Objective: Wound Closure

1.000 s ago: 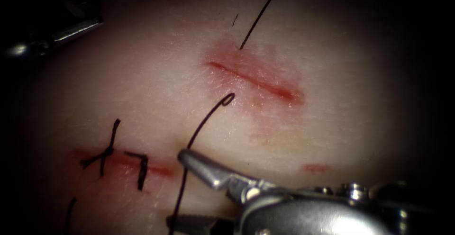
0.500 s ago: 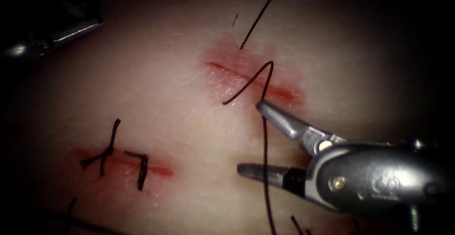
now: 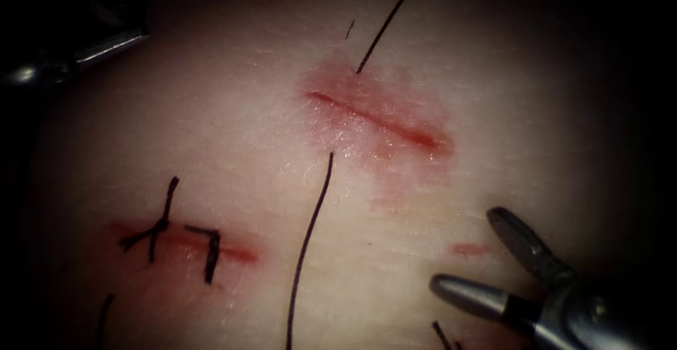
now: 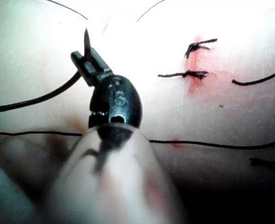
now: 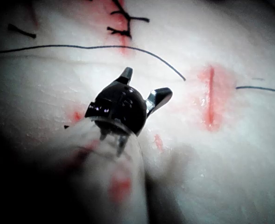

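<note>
Jaws first: my right tool (image 3: 467, 251), at the lower right of the endoscope frame, stands wide open with nothing in it. My left tool (image 4: 88, 60) is clamped on the needle (image 4: 39, 98) close to its point. The dark curve sweeps away from the jaws and, as far as I can tell, is out of the tissue (image 3: 233, 110).

The thread (image 3: 310, 237) is thin, black and limp. It comes out of the skin just below the open cut (image 3: 381, 121) near frame centre, and the strand runs down to the bottom edge. Another strand leaves the cut's upper side toward the top edge.

My worry is that thread: any tug on the far strand could draw it through and lose the stitch. Gripping so near the point may also dull it.

The tissue is pale, moist and faintly creased, stained pink by red fluid (image 3: 338, 85) around the cut. At lower left a stitched cut (image 3: 233, 253) carries stiff, bristly knots (image 3: 159, 226).
</note>
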`<state>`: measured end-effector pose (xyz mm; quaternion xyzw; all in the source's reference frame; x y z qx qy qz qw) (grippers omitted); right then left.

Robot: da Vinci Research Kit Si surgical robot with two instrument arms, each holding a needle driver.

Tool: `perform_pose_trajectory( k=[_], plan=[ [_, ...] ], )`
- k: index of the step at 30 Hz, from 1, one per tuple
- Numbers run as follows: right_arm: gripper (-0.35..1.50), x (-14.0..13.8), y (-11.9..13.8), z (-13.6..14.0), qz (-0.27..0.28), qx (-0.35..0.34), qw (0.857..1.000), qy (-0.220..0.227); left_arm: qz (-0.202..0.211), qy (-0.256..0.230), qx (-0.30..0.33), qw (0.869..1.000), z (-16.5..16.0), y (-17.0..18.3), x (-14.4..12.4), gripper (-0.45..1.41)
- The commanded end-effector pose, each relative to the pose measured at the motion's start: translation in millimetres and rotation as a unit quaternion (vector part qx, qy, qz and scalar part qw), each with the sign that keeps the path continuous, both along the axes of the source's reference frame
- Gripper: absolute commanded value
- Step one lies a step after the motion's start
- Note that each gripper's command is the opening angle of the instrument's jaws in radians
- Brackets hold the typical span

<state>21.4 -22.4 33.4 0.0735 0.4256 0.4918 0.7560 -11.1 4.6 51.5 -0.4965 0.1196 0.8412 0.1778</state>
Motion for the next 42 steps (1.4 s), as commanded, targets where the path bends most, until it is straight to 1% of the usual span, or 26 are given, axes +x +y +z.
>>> perform_pose_trajectory(
  k=[1, 2, 3, 5, 6, 7, 8, 9, 10, 11, 12, 13, 15, 18, 24, 27, 29, 31, 33, 34, 37, 38, 39, 40, 41, 42],
  plan=[
    [1.18, 1.1, -0.1, 0.7, -0.002, 0.007, 1.000, 0.006, 0.000, 0.000, 0.000, 1.000, 0.6, -0.1, -0.5, -0.45],
    [1.13, 1.4, 0.1, 1.0, -0.004, 0.009, 1.000, 0.010, -0.001, 0.000, 0.000, 1.000, 0.6, -0.1, -0.5, -0.45],
    [1.06, 1.6, 0.4, 1.2, -0.015, -0.006, 1.000, 0.014, -0.001, 0.000, 0.000, 1.000, 0.6, -0.1, -0.6, -0.45],
    [1.00, 2.3, 1.3, 2.2, -0.052, -0.067, 0.996, 0.027, -0.001, 0.000, 0.000, 1.000, 0.6, -0.1, -0.6, -0.45],
    [1.00, 2.6, 1.8, 2.6, -0.062, -0.095, 0.993, 0.030, -0.001, 0.000, 0.000, 1.000, 0.6, -0.1, -0.6, -0.45],
    [1.06, 2.8, 2.3, 3.2, -0.074, -0.120, 0.990, 0.027, -0.001, 0.000, 0.000, 1.000, 0.6, -0.1, -0.6, -0.45],
    [1.11, 3.2, 2.9, 3.9, -0.101, -0.157, 0.982, 0.015, -0.001, 0.000, 0.000, 1.000, 0.6, -0.1, -0.6, -0.45],
    [1.06, 3.5, 3.4, 4.4, -0.119, -0.180, 0.977, 0.007, -0.001, 0.000, 0.000, 1.000, 0.6, -0.1, -0.6, -0.45],
    [0.90, 3.7, 3.8, 4.8, -0.144, -0.213, 0.966, -0.006, -0.001, 0.000, 0.000, 1.000, 0.6, -0.1, -0.5, -0.45],
    [0.81, 4.0, 4.4, 5.4, -0.168, -0.241, 0.956, -0.021, -0.001, 0.000, 0.000, 1.000, 0.6, -0.1, -0.5, -0.45],
    [0.81, 4.3, 4.9, 5.9, -0.185, -0.256, 0.948, -0.033, -0.001, 0.000, 0.000, 1.000, 0.6, -0.1, -0.5, -0.45],
    [0.83, 4.5, 5.2, 6.3, -0.201, -0.263, 0.943, -0.040, 0.000, 0.000, 0.000, 1.000, 0.6, -0.1, -0.5, -0.45],
    [0.83, 5.1, 5.9, 7.2, -0.227, -0.257, 0.938, -0.042, 0.000, 0.000, 0.000, 1.000, 0.6, -0.1, -0.5, -0.45],
    [0.83, 5.9, 6.2, 8.6, -0.246, -0.269, 0.931, -0.030, 0.000, 0.000, 0.000, 1.000, 0.6, -0.1, -0.5, -0.45],
    [0.85, 8.2, 5.4, 11.5, -0.275, -0.293, 0.916, -0.003, 0.000, 0.000, 0.000, 1.000, 0.6, -0.1, -0.5, -0.45],
    [0.83, 9.5, 5.0, 12.0, -0.288, -0.302, 0.909, 0.007, 0.000, 0.000, 0.000, 1.000, 0.6, -0.1, -0.5, -0.45],
    [0.76, 10.1, 5.0, 12.1, -0.296, -0.310, 0.904, 0.010, 0.000, 0.000, 0.000, 1.000, 0.6, -0.1, -0.5, -0.45],
    [0.63, 10.6, 5.1, 12.1, -0.303, -0.319, 0.898, 0.009, 0.000, 0.000, 0.000, 1.000, 0.6, -0.1, -0.5, -0.45],
    [0.39, 10.9, 5.2, 12.2, -0.304, -0.322, 0.897, 0.009, 0.000, 0.000, 0.000, 1.000, 0.6, -0.1, -0.5, -0.45],
    [0.36, 11.1, 5.3, 12.3, -0.304, -0.322, 0.896, 0.009, 0.000, 0.000, 0.000, 1.000, 0.6, -0.1, -0.5, -0.45],
    [0.36, 11.6, 5.4, 12.5, -0.307, -0.323, 0.895, 0.007, 0.000, 0.000, 0.000, 1.000, 0.6, -0.1, -0.5, -0.45],
    [0.31, 11.7, 5.5, 12.5, -0.307, -0.323, 0.895, 0.007, 0.000, 0.000, 0.000, 1.000, 0.6, -0.1, -0.5, -0.45],
    [0.06, 11.6, 5.4, 12.6, -0.307, -0.323, 0.895, 0.008, 0.000, 0.000, 0.000, 1.000, 0.6, -0.1, -0.5, -0.45],
    [-0.35, 11.5, 5.3, 12.6, -0.311, -0.322, 0.894, 0.008, 0.000, 0.000, 0.000, 1.000, 0.6, -0.1, -0.5, -0.45],
    [-0.35, 11.3, 5.2, 12.6, -0.314, -0.321, 0.894, 0.009, 0.000, 0.000, 0.000, 1.000, 0.6, -0.1, -0.5, -0.45],
    [-0.35, 10.9, 5.0, 12.5, -0.326, -0.320, 0.889, 0.000, 0.000, 0.000, 0.000, 1.000, 0.6, -0.1, -0.5, -0.45]
  ],
)
